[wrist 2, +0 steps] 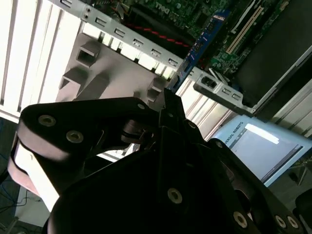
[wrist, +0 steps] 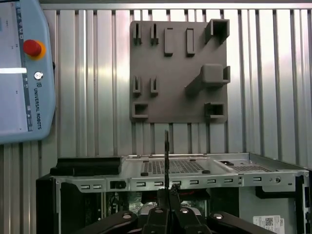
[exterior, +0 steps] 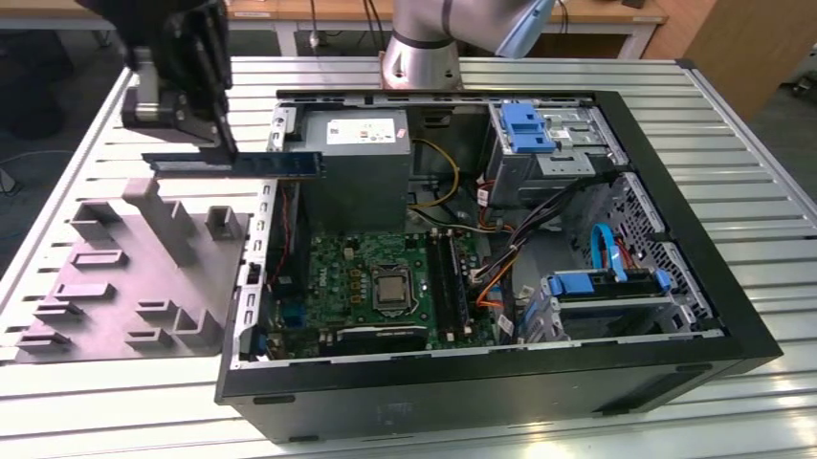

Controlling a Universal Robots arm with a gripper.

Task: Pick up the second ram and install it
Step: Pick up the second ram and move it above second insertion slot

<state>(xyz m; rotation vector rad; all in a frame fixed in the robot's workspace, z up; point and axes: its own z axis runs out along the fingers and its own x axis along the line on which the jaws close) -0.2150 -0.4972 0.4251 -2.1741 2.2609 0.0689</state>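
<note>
black gripper [exterior: 222,151] is clamped on the second ram [exterior: 275,163], holding it level above the open computer case [exterior: 511,382] wall, beside the grey fixture plate [exterior: 109,273].

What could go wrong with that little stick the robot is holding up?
The gripper pinches the second ram by a small part in the air, so it might slip or tilt. It hangs over the case wall and could bump that metal edge. The black slots are narrow, with cables close by, so it could miss or snag.
</note>
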